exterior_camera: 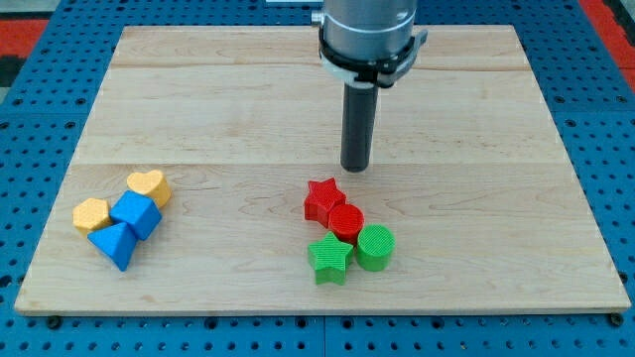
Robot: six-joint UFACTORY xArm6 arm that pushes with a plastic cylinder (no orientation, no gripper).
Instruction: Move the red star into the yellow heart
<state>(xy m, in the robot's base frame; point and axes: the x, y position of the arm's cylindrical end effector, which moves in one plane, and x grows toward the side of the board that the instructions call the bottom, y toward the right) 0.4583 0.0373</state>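
Here my tip (356, 168), a plain dark rod with nothing to open or hold, stands just above the red star-shaped block (323, 198), apart from it. The yellow heart-shaped block (149, 185) lies well to the star's left on the pale wooden board (476, 119).

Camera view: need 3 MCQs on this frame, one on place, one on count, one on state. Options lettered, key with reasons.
1. Where is my tip relative to the red star?
A. toward the view's top and slightly right of it
B. toward the view's bottom of it
C. far to the view's left of it

2. How many green blocks are on the board?
A. one
B. two
C. three

3. What is the state of the red star and the yellow heart?
A. touching
B. stacked
C. well apart

Key:
1 A: the rod ends just above the star in the view, with a small gap.
2 B: a green star and a green cylinder.
3 C: the heart sits in the left cluster, with bare board between it and the star.
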